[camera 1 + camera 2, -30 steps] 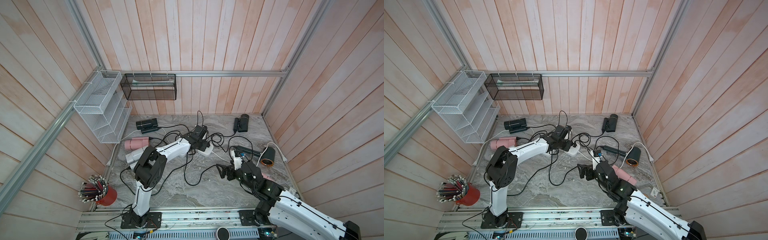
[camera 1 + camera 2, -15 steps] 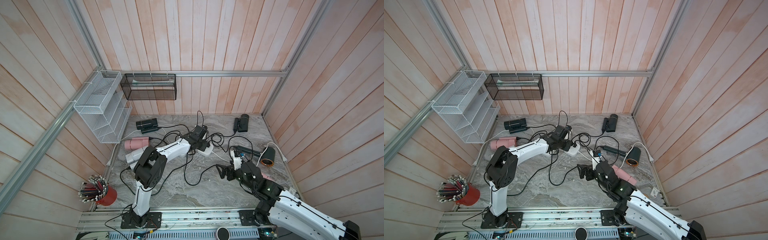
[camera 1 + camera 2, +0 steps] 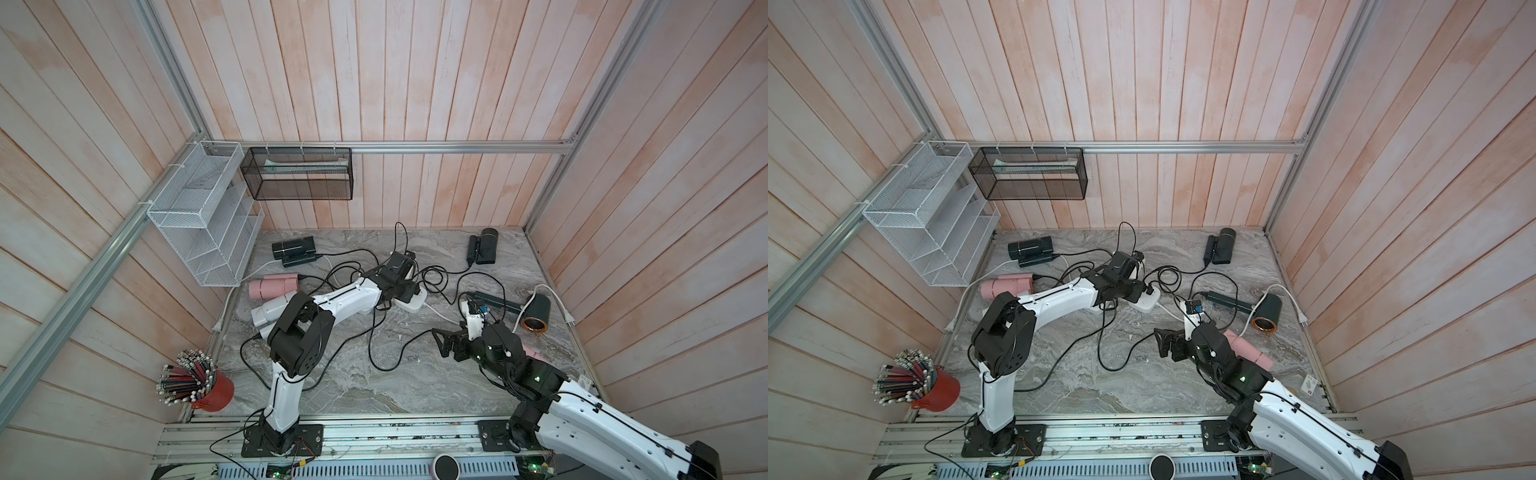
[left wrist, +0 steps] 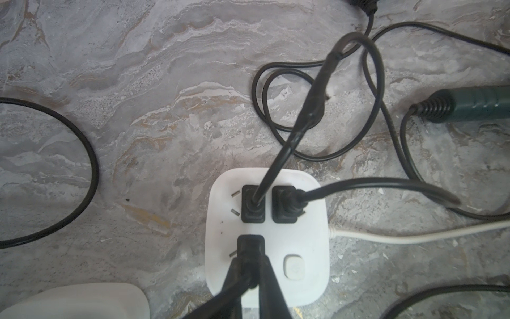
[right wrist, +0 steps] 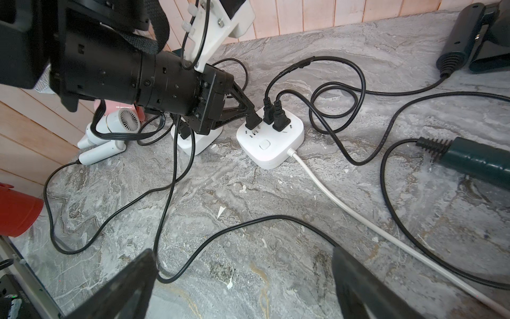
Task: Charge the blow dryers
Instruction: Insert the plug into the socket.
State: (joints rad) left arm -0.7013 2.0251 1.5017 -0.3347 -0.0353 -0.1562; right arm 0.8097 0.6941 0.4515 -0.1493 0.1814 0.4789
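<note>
- The left gripper [image 4: 249, 272] is clenched on a black plug [image 4: 250, 243] and holds it down at a socket of the white power strip [image 4: 311, 240]. Even from the side in the right wrist view, I can't tell if it's all the way in.
- Just past that gripper's tips, two more black plugs [image 4: 252, 204] sit side by side in the same strip. Their cords loop off over the marble worktop [image 4: 138, 110].
- A second power strip [image 5: 198, 143] sits just behind the left gripper, pretty much under its wrist.
- The right gripper [image 5: 242, 251] is released, with its jaws wide apart and gripping nothing. There's only a black cord [image 5: 220, 232] lying on the worktop below it. It hovers well apart from the strip, facing it.
- Now the dryers, which are scattered all over:
- The pink blow dryer [image 3: 272, 286] and the light grey blow dryer [image 3: 268, 309] lie touching, back along the left arm and well behind its gripper.
- The black blow dryer [image 3: 293, 249] is beyond those two, near the wire rack [image 3: 199, 232].
- The second black blow dryer [image 3: 484, 245] is by the back wall, far ahead of the right gripper.
- The dark green blow dryer [image 3: 538, 311], the one with the copper nozzle, lies off to the right gripper's outer side.
- The second pink blow dryer [image 3: 1246, 347] is just behind the right gripper, half hidden by the arm.
</note>
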